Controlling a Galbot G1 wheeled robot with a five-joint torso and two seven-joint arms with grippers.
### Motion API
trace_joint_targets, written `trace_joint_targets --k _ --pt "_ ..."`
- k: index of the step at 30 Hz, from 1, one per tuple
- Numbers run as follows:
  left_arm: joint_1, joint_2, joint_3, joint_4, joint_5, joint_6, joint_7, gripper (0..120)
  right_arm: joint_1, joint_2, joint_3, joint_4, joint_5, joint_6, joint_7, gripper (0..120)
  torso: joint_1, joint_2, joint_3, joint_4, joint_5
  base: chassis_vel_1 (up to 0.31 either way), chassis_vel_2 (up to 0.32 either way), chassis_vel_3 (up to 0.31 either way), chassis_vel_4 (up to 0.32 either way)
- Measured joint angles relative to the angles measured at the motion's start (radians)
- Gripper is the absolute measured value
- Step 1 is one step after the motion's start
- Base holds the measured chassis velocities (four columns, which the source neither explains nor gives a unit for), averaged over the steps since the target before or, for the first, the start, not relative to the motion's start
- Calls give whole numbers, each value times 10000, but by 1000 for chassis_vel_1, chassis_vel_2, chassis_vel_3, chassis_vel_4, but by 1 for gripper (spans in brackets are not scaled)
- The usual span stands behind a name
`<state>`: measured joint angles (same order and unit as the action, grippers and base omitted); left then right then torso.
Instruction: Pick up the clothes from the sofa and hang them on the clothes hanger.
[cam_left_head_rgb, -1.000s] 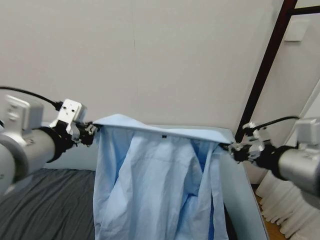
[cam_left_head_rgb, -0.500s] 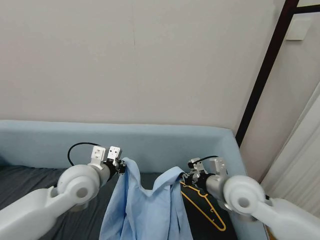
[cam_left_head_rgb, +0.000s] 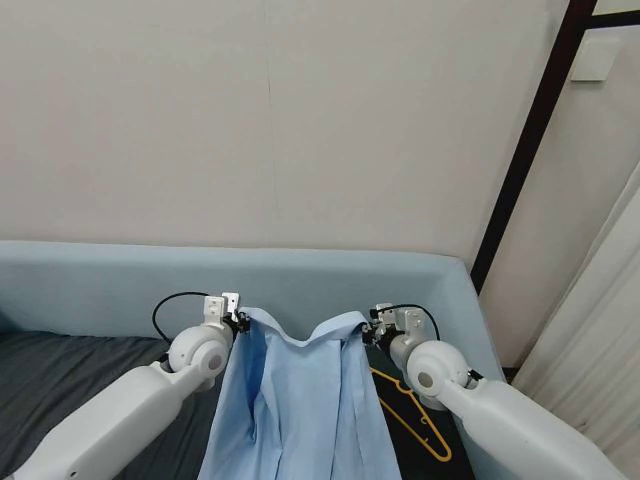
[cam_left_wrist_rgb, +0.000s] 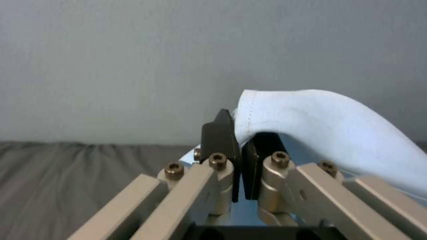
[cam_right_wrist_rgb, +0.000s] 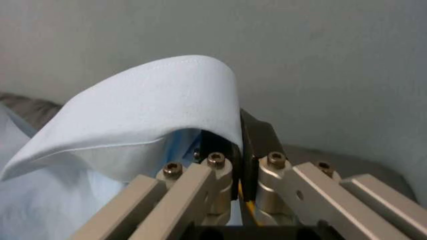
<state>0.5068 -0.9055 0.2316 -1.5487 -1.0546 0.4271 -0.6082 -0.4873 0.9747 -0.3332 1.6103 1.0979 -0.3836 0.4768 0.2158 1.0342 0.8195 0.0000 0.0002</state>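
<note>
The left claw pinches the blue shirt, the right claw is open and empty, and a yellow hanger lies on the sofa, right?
Not the right gripper: the right wrist view shows it shut on the blue shirt too. The left gripper does pinch it, and the yellow hanger lies on the sofa.

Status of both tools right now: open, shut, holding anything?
Left tool: shut on the light blue shirt, gripping its upper edge.
Right tool: shut on the same shirt's other upper edge.

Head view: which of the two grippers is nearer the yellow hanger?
The right gripper: the yellow hanger lies just beneath it, whereas the left gripper holds the blue shirt at its other side.
</note>
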Motion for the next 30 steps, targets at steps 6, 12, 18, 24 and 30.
trace_joint_targets --k 6,12,18,24,30 --pt "656 -351 -49 681 1157 -844 745 0 -791 66 -45 -454 -1087 648 -376 0 0 0 -1 -2 0 0 0 0 0" --pt "1687 -749 -498 1174 1812 -1706 1212 0 -1673 750 252 -1235 -2322 1366 -940 0 -4 2 -3 6 -1 0 0 0 0" --pt "1945 -1224 -680 1757 2170 -2163 1545 0 -1946 1317 478 -2530 -3312 1767 -1606 0 -3 2 -3 0 -1 0 0 0 0" --pt "2186 -1388 -924 2013 2299 -2316 1644 0 -1874 1607 443 -3481 -3788 2102 -2219 0 -2 2 -2 1 2 0 0 0 0" --pt "2044 -1429 -963 2041 2224 -2241 1613 0 -1613 1806 466 -3965 -4353 2595 -2669 16 -1 2 -2 1 1 0 0 0 0"
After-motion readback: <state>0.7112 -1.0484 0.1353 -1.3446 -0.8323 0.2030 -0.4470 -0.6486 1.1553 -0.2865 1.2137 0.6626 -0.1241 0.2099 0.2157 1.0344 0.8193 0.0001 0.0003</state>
